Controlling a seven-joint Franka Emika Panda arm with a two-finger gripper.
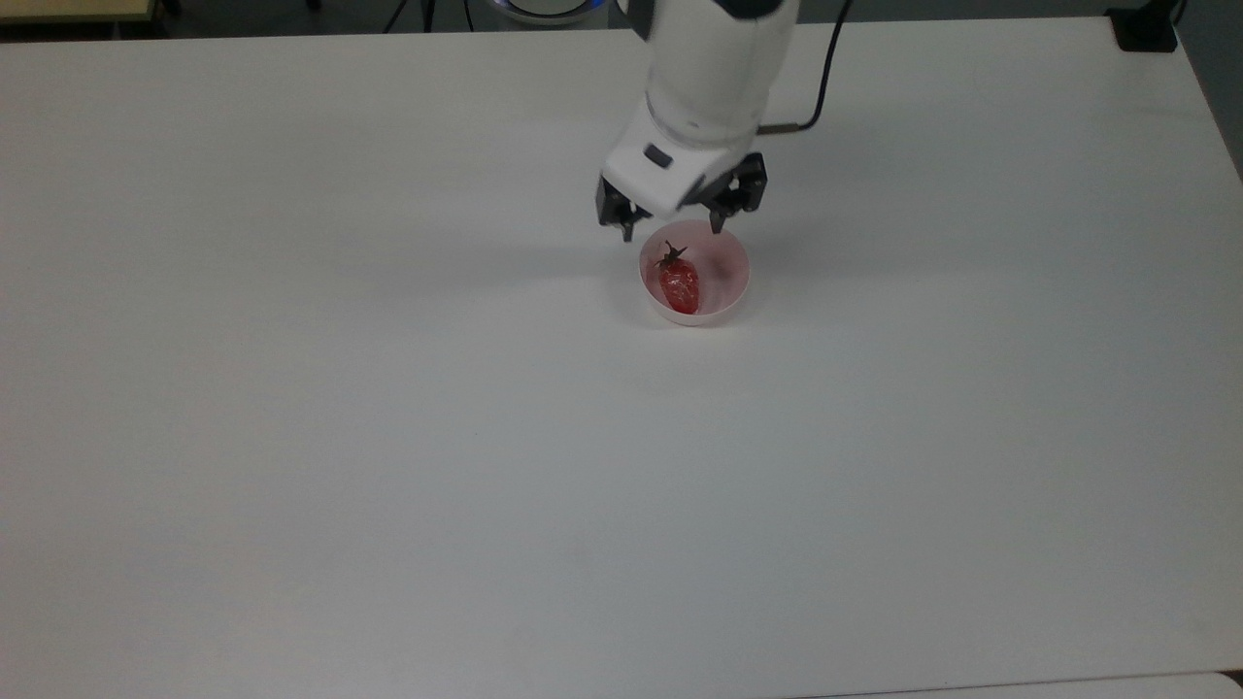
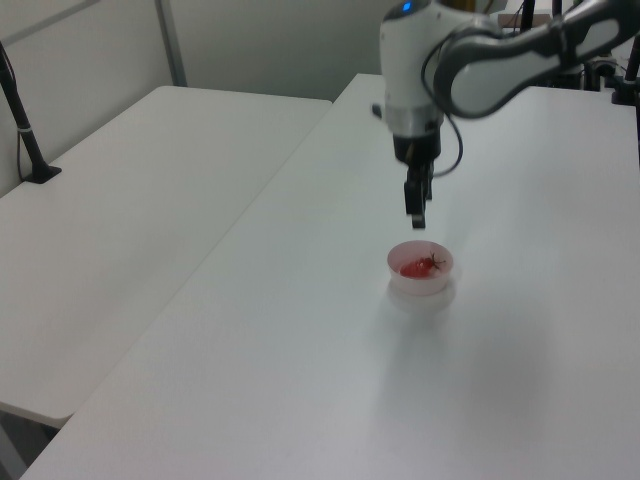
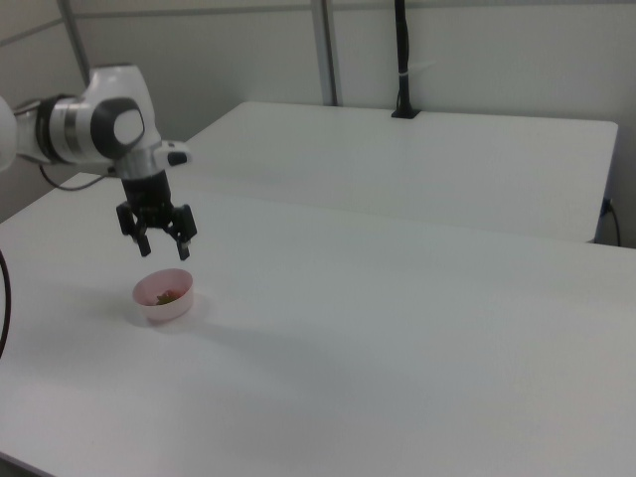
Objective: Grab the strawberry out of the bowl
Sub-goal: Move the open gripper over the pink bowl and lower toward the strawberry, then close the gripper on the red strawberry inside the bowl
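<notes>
the top view looks down on your white table (image 1: 388,437) from high up, its far edge along the picture's top. the left view looks along that table from one end, raised, with a second table (image 2: 120,250) on the left view's left. the right view looks from the opposite side, lower and nearer the surface, with that second table (image 3: 417,159) behind. all three share the pink bowl (image 1: 730,287) (image 2: 408,284) (image 3: 177,304) and the gripper (image 1: 672,233) (image 2: 417,219) (image 3: 163,249) above it.
</notes>
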